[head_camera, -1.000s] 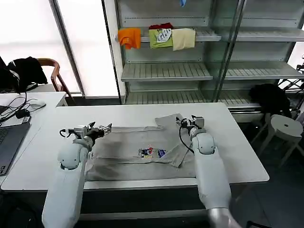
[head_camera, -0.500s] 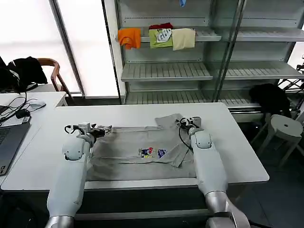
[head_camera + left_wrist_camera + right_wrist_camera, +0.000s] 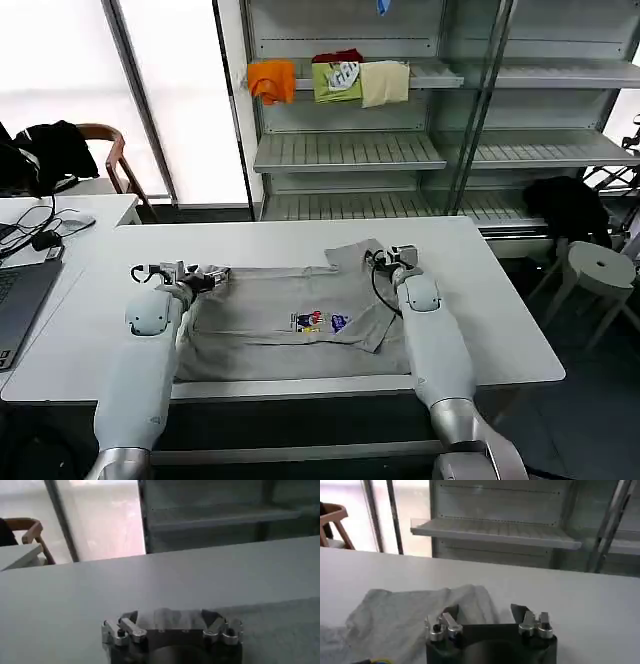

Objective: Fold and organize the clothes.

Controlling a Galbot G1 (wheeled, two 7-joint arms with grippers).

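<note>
A light grey shirt [image 3: 270, 335] lies spread on the white table [image 3: 480, 290], its small multicoloured chest print [image 3: 320, 322] facing up. My left gripper [image 3: 197, 273] sits at the shirt's far left corner. In the left wrist view the left gripper [image 3: 170, 619] is open, with a fold of the shirt [image 3: 280, 625] lying between its jaws. My right gripper [image 3: 393, 256] is at the far right of the shirt, by a turned-up flap. In the right wrist view the right gripper [image 3: 485, 612] is open over the edge of the shirt [image 3: 395, 615].
Behind the table stands a shelf rack [image 3: 350, 150] with orange [image 3: 272, 78], green [image 3: 338, 80] and cream [image 3: 385, 82] garments. A laptop [image 3: 15, 300] and cables lie on the left desk. A chair with black clothing [image 3: 50, 150] stands far left, a stool [image 3: 600, 275] to the right.
Both arms have sunk lower toward the table. The left gripper has slid slightly left along the shirt's far edge, and the right gripper has shifted slightly left to the flap.
</note>
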